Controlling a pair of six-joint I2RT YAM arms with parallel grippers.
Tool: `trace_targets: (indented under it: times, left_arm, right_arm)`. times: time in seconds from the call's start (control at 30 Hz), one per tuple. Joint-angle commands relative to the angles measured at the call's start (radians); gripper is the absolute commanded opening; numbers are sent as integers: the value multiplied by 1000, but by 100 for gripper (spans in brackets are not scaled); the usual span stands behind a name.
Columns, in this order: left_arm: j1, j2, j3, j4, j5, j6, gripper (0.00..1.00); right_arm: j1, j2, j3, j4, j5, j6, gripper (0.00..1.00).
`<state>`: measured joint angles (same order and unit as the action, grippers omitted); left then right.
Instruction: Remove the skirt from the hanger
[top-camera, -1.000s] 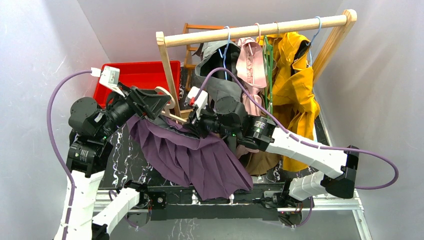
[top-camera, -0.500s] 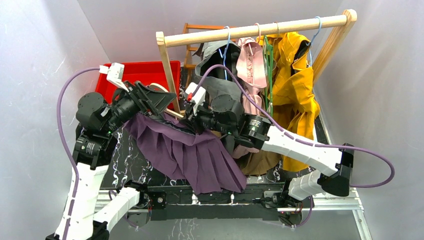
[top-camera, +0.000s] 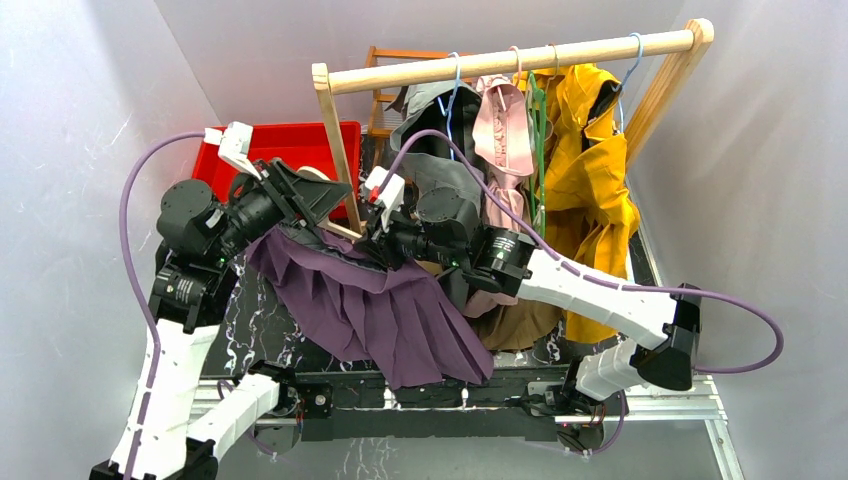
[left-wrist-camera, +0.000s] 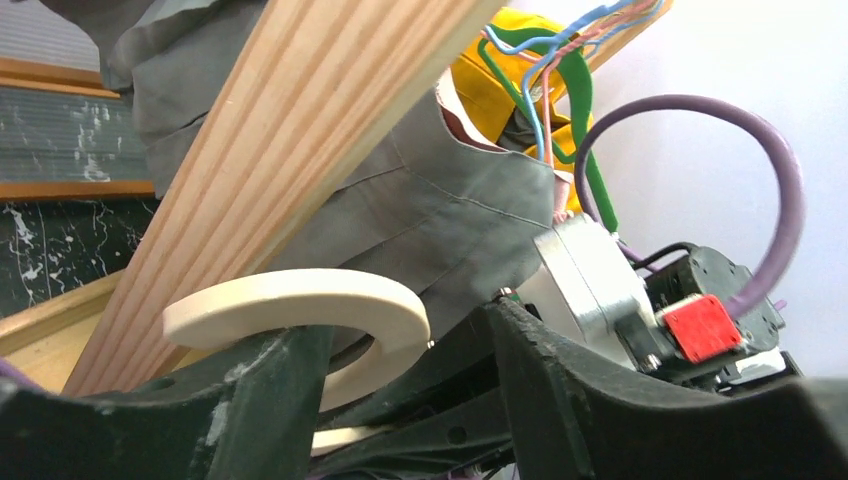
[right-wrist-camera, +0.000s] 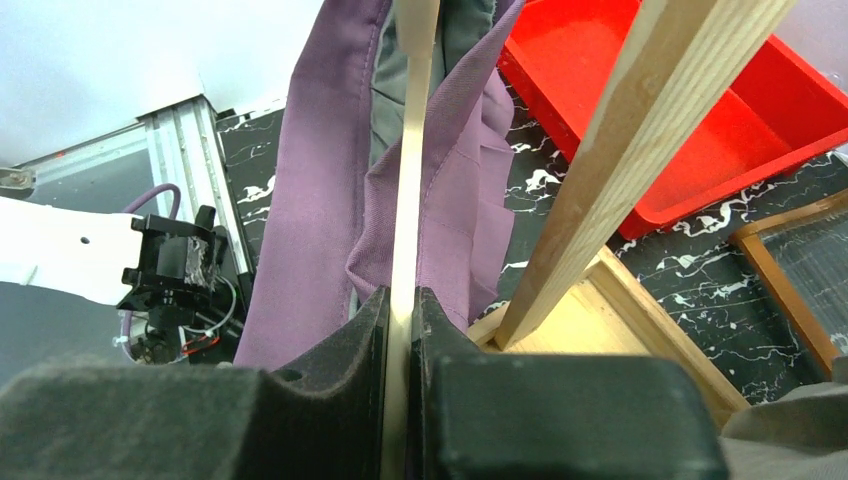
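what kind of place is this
Probably a robot test booth staged as a clothes corner: plain grey walls close around a wooden clothes rail hung with garments, a red bin sits behind it, and two white robot arms reach in.

Arms (top-camera: 165, 370): white shells, black joints
Cables (left-wrist-camera: 700, 106): purple, looping
Left gripper (left-wrist-camera: 400, 335): dark, scuffed fingers
Right gripper (right-wrist-camera: 400, 305): black, grainy fingers

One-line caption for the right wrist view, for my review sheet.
Right gripper clamped on the cream hanger, purple skirt draped either side, wooden rack post and red bin beyond.
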<state>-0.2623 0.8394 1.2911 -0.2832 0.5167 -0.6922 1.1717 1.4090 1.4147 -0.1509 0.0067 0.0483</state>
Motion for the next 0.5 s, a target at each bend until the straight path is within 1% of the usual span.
trace_targets:
  times: [0.0, 0.07, 0.1, 0.13, 0.2, 0.23, 0.27, 0.33, 0.37, 0.47]
  left_arm:
    - [-2, 24, 35, 28, 4, -26, 54]
    - [-2, 31, 44, 43, 9, -31, 44]
    - [-3, 32, 46, 51, 14, -31, 39]
    - [-3, 33, 49, 52, 13, -28, 33]
    - [-2, 32, 54, 36, 0, -20, 20]
    - [-3, 31, 54, 30, -9, -19, 14]
    - [-2, 30, 55, 25, -17, -19, 10]
    - [-2, 31, 58, 23, -23, -19, 6]
    - [-2, 32, 59, 22, -24, -20, 1]
    - [-2, 31, 62, 23, -24, -22, 0]
  right_arm:
    - [1, -6, 90, 187, -72, 2, 0]
    - [0, 2, 88, 179, -65, 3, 0]
    - [1, 4, 85, 174, -54, 4, 2]
    - [1, 7, 81, 170, -41, 6, 7]
    - [1, 8, 76, 162, -10, 15, 11]
    - [2, 9, 77, 154, 4, 24, 12]
    - [2, 10, 80, 148, 20, 34, 16]
    - [1, 12, 84, 145, 43, 54, 32]
    - [2, 16, 89, 145, 52, 63, 41]
    - [1, 50, 133, 128, 88, 80, 59]
